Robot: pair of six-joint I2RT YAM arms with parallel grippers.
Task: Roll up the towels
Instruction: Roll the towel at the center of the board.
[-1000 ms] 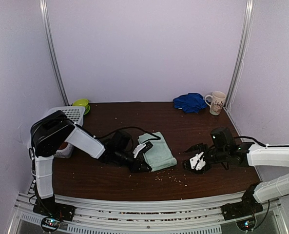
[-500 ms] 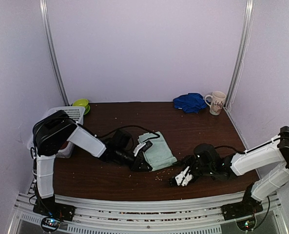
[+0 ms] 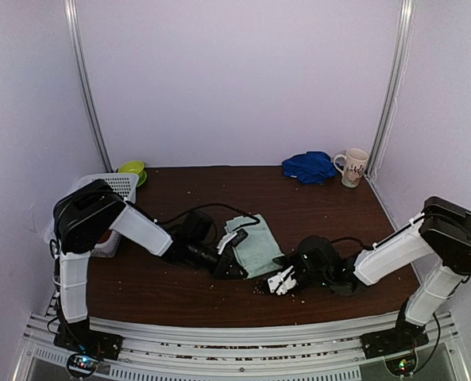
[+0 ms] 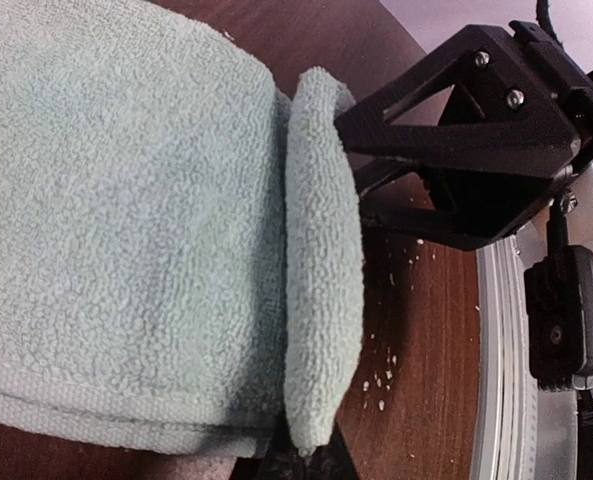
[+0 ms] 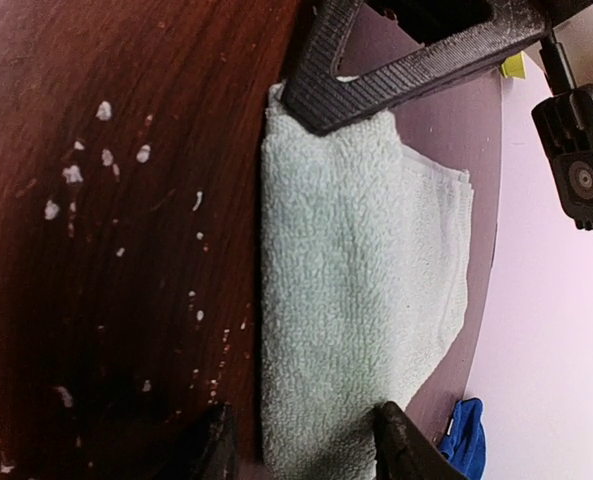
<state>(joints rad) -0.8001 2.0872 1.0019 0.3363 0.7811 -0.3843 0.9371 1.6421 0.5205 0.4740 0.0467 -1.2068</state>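
From above, the left tool (image 3: 232, 255) is clenched on the near left edge of the mint towel (image 3: 259, 244), which lies folded on the desk (image 3: 219, 186). The right tool (image 3: 281, 280) sits at that towel's near right corner. Well beyond both tools, at the far side, the blue towel (image 3: 309, 167) lies bunched just beside a mug (image 3: 353, 167). A basket (image 3: 117, 186) stands well behind the left tool.

On the left wrist camera, the mint towel (image 4: 126, 220) fills the space ahead of the left tool (image 4: 324, 290), with a fold of its edge pinched up between the black fingers (image 4: 456, 120).

On the right wrist camera, the right tool (image 5: 306, 445) is released. Its fingertips (image 5: 211, 440) are spread either side of the end of the mint towel (image 5: 356, 280). Crumbs (image 5: 76, 170) dot the desk to one side, and the blue towel (image 5: 466, 435) peeks in past the other fingertip.
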